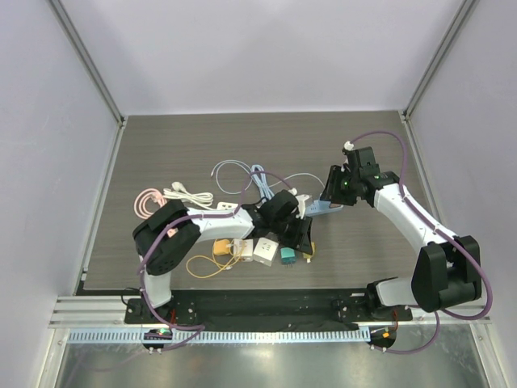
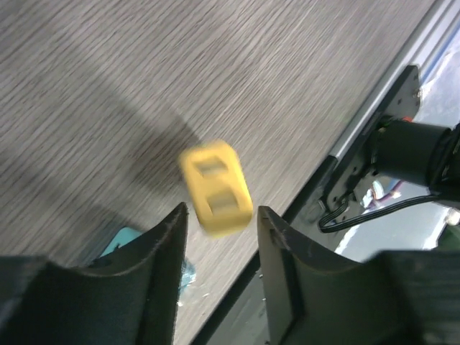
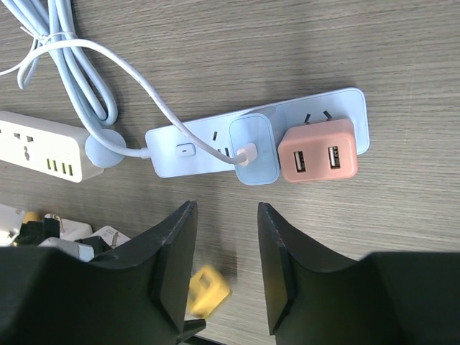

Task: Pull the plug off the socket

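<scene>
A white power strip (image 3: 43,147) with a row of small greenish ports lies on a grey wood-grain table (image 1: 161,145). Left of the strip, a white cord (image 1: 187,194) runs along the tabletop, and further left is a loosely coiled pink cable (image 1: 149,200). On the near side of the strip two white charger blocks (image 1: 254,250) sit side by side, with a small teal block (image 1: 287,255) just to their right. A yellow cable (image 1: 202,265) loops to the left of the blocks. Well nearer than the strip, a slotted metal rail (image 1: 242,335) runs along the table's edge.

Grey table (image 1: 202,141) with power strip (image 3: 316,111), cables (image 1: 234,171)
</scene>
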You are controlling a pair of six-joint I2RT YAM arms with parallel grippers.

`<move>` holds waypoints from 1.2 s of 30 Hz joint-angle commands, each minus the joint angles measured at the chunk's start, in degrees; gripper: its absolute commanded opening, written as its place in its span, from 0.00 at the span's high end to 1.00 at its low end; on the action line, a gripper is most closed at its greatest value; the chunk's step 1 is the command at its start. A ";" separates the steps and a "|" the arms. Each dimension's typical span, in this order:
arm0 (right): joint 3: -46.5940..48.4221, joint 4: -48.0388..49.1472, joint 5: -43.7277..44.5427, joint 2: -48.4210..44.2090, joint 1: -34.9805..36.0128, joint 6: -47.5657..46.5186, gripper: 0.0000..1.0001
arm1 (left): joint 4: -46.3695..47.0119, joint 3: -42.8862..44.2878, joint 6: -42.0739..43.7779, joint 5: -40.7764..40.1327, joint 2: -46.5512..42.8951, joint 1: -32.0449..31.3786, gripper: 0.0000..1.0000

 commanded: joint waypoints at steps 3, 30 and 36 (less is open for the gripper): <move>0.79 -0.73 2.50 -1.80 0.26 -1.82 0.50 | -3.57 0.10 3.42 0.24 -4.38 -0.12 0.39; 6.06 -6.88 13.07 4.26 -5.98 9.92 0.20 | -4.29 23.14 8.43 -12.25 9.68 6.65 0.99; 9.57 -7.94 11.66 3.30 -5.98 15.66 0.00 | 1.51 17.86 9.14 -11.37 7.92 7.44 0.92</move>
